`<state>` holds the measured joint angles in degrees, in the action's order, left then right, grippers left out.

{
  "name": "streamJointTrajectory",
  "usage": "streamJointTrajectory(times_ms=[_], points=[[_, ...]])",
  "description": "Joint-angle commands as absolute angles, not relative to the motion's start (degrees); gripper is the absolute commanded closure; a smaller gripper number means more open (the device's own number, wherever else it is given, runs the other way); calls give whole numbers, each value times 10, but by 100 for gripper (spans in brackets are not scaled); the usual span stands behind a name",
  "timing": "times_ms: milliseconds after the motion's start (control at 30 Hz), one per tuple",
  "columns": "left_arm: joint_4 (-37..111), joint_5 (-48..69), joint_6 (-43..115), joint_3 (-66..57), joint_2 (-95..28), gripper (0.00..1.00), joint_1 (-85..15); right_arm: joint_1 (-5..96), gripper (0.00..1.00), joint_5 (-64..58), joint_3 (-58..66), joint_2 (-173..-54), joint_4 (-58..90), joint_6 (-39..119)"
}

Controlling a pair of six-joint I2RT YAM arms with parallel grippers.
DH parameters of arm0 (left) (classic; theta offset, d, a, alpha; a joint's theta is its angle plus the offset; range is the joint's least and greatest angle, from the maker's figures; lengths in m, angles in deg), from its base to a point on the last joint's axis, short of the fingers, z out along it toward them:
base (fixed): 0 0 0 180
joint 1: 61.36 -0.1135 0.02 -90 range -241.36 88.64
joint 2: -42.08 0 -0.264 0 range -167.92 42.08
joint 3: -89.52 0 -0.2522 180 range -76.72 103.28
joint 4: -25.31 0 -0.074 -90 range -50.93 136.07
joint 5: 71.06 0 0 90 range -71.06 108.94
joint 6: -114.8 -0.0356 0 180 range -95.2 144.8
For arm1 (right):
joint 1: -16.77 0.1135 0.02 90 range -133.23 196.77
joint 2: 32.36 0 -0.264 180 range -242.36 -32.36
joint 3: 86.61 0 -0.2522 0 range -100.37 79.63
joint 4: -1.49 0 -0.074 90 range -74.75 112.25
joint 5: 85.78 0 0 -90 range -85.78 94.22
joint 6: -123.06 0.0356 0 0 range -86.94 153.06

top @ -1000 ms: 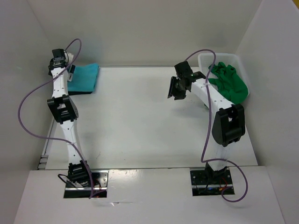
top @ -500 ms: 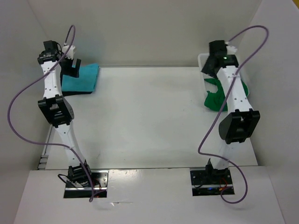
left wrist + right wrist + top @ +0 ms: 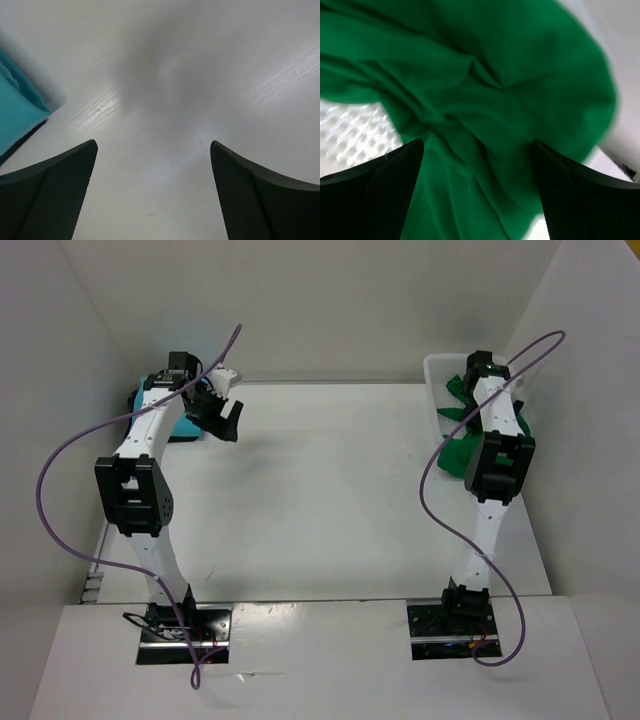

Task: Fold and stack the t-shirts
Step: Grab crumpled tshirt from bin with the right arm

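Right jaws wide open, nothing pinched, hanging directly over the green shirt. The shirt is bunched in the white basket at the far right corner, part of it spilling over the edge toward the desk. It's a crumpled heap with no clear long axis and lies straight below, so next looks like a plain drop and pinch. Left jaws also open and empty over bare desk, folded turquoise shirt just off to their left. Right arm is far nearer the green one.
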<state>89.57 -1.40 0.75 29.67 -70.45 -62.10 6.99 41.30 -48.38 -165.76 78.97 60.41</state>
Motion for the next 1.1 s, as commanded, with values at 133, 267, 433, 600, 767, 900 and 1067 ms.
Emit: streamJointTrajectory(times_ms=[133,267,433,600,767,900,1067], points=[[888,-33,10,286,-696,0,-642,42,15,397,-567,-1722,823,588],[888,-27,10,280,-691,0,-642,37,75,360,-577,-1754,823,582],[888,-5,10,274,-691,0,-631,57,100,360,-627,-1733,834,587],[888,0,10,280,-686,0,-625,81,100,365,-695,-1661,846,592],[888,0,10,280,-680,0,-620,139,100,424,-745,-1565,841,598],[883,0,10,280,-670,0,-620,181,100,425,-796,-1474,814,594],[871,6,16,274,-652,0,-620,255,100,303,-833,-1380,756,542]])
